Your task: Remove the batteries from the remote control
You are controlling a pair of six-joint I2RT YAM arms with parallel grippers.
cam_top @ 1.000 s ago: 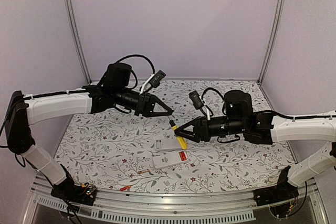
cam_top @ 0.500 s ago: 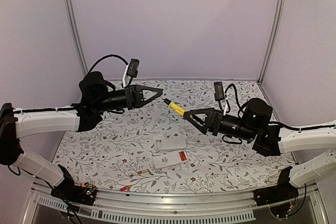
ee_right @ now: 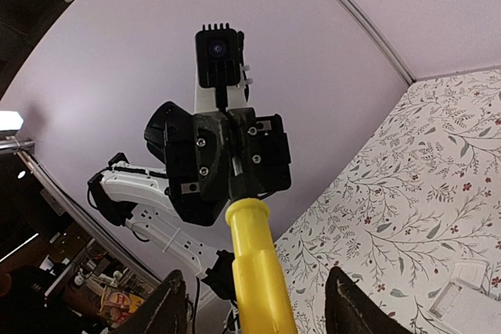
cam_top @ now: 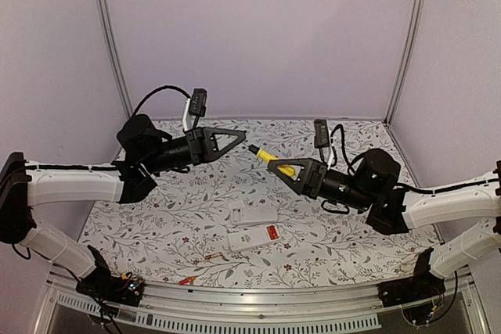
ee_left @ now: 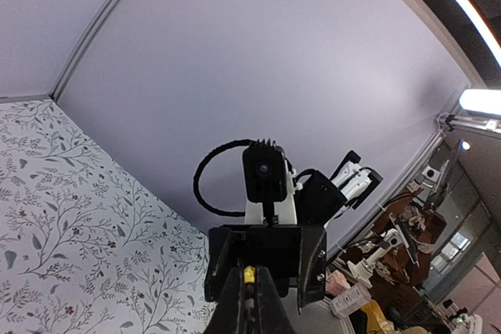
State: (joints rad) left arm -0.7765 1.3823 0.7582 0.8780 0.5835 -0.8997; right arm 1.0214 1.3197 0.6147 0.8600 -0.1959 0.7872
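The white remote control (cam_top: 249,239) lies face down near the table's front, and red-orange batteries (cam_top: 272,232) show in its open end. Its white cover (cam_top: 254,213) lies just behind it. One loose battery (cam_top: 213,256) lies left of the remote and another (cam_top: 186,280) lies at the table's front edge. Both grippers are raised and face each other over the table's middle. My left gripper (cam_top: 241,134) (ee_left: 249,303) is shut on the dark shaft of the yellow-handled screwdriver (cam_top: 267,156) (ee_right: 254,263). My right gripper (cam_top: 277,167) (ee_right: 257,303) is open, with its fingers apart on either side of the handle.
The floral table cloth (cam_top: 156,217) covers the table. Purple walls with metal corner posts (cam_top: 109,44) close in the back and sides. The white cover also shows low at the right of the right wrist view (ee_right: 462,287).
A second ago both grippers were lower and the right one held the screwdriver near the cover. Both have risen, and the screwdriver's tip has risen with the left gripper.
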